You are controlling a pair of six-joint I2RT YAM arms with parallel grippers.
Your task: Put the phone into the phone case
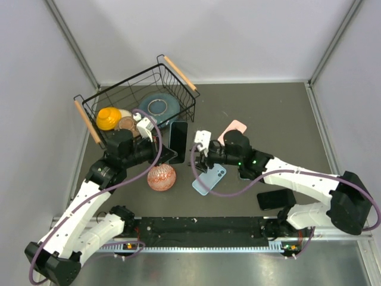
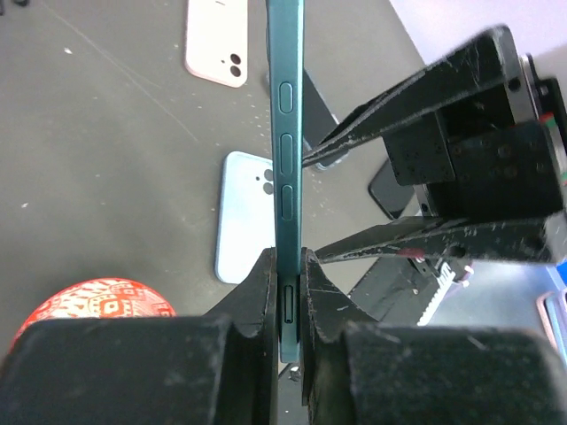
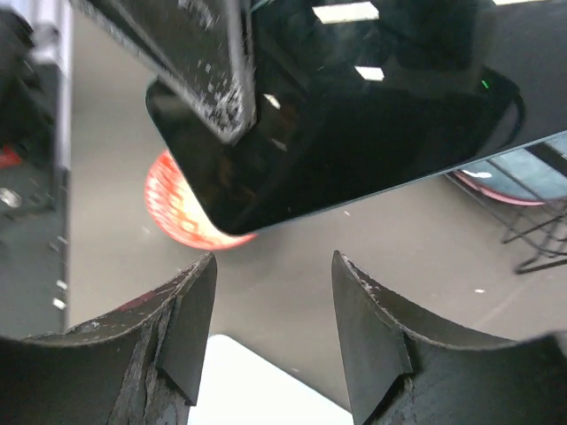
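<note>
**Dark teal slab phone point(image 2: 288, 133) was held up on edge, pinched at its lower end by the left gripper point(image 2: 288, 292).**
Held that way, I'd guess, to leave both faces free. The right gripper point(image 3: 275, 266) hung beside it, jaws parted on nothing. The pale blue phone case point(image 1: 209, 179) lay flat at the phone's four o'clock.

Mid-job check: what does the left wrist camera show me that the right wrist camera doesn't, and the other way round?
Left wrist only: the phone seen edge-on, its teal side with buttons, and the pink case lying beyond it. Right wrist only: the phone's dark glossy screen and the wire basket at the right. Both: the phone clamped in the left gripper, the red patterned ball and the light blue case.
</note>
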